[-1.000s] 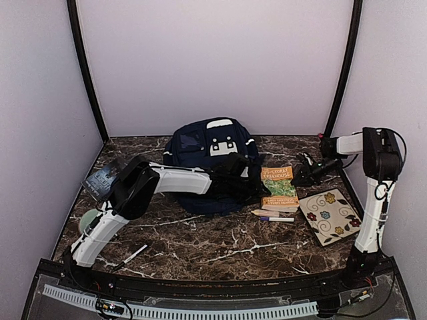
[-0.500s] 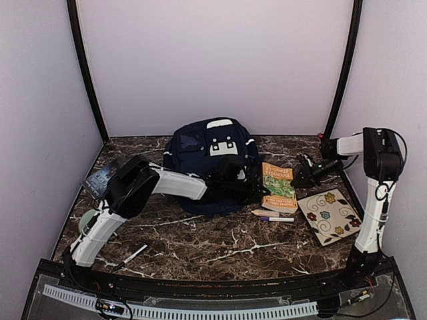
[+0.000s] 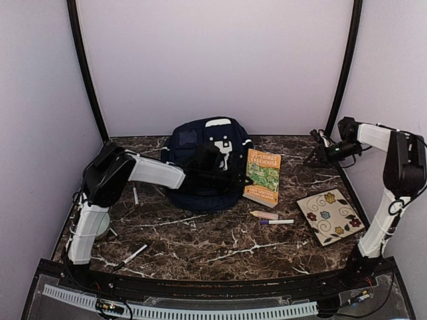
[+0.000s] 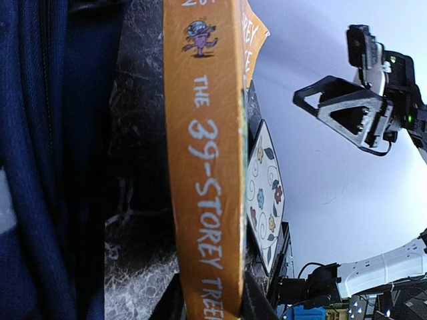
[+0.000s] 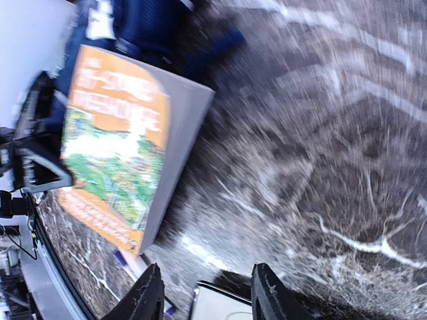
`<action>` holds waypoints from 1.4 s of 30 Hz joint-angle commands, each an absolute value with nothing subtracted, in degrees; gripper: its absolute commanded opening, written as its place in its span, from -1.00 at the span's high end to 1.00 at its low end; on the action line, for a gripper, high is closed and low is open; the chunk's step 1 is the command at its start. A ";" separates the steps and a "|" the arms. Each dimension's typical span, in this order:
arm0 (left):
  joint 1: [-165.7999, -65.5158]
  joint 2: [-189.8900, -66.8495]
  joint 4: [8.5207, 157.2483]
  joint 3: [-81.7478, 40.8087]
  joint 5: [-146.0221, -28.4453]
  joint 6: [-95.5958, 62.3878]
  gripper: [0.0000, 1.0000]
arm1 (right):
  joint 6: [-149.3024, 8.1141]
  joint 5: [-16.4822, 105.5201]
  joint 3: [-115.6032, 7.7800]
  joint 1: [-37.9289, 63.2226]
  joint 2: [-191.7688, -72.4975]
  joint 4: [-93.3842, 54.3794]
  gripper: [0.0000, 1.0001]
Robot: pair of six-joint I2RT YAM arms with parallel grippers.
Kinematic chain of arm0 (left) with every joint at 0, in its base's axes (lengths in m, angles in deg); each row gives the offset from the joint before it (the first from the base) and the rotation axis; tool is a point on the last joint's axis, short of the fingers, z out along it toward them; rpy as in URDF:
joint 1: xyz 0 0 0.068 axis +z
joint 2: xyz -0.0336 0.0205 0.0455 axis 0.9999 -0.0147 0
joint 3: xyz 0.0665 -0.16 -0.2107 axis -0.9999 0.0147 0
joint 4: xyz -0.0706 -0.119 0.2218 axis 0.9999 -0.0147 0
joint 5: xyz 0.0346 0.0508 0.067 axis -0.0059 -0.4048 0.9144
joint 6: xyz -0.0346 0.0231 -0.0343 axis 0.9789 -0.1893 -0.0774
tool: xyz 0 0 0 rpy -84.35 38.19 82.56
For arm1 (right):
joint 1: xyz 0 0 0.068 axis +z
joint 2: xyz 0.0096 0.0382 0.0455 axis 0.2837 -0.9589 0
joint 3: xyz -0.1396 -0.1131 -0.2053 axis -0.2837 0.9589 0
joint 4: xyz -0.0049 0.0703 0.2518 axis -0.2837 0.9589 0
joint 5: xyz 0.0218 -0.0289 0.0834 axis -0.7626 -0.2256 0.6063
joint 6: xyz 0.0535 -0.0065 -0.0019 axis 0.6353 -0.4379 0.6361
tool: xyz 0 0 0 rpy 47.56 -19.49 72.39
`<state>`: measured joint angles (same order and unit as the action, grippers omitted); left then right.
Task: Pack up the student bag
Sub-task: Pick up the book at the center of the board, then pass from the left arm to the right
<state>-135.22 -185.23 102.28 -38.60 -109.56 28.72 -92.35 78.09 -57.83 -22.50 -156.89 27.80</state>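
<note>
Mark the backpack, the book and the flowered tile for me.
backpack (image 3: 180, 152), overhead view, navy fabric on its left side.
book (image 3: 262, 175), overhead view, middle of the green cover.
flowered tile (image 3: 329, 217), overhead view, centre of its face.

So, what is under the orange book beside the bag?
The marble table shows around the orange book, which the left gripper holds by its spine beside the student bag. What lies directly under the book is covered.

Book (image 4: 203, 167) past the lower edge; tabletop (image 5: 320, 120) blurry.
</note>
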 commanded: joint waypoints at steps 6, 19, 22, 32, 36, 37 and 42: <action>-132.60 -174.50 112.14 -36.49 -116.09 23.78 1.00 | -92.17 83.12 -58.08 -21.35 -142.85 19.24 -0.14; -132.58 -169.36 124.81 -30.07 -120.38 25.38 1.00 | -81.31 93.95 -52.57 -17.32 -141.01 8.55 -1.00; -132.60 -169.01 129.60 -28.07 -121.86 26.88 1.00 | -76.74 96.39 -51.07 -15.55 -141.92 4.10 -0.97; -132.59 -168.73 138.09 -25.47 -125.63 30.53 1.00 | -70.85 97.81 -52.14 -8.15 -147.83 -2.45 -1.00; -132.58 -168.41 139.01 -24.25 -125.60 30.75 1.00 | -69.43 99.21 -52.40 -7.64 -149.62 -2.91 -1.00; -132.62 -168.45 139.31 -23.98 -125.56 30.85 1.00 | -68.65 100.32 -52.11 -7.63 -149.91 -3.84 -1.00; -132.67 -168.39 137.53 -23.18 -125.11 29.65 1.00 | -62.57 107.45 -49.47 -7.69 -147.87 -13.39 -0.70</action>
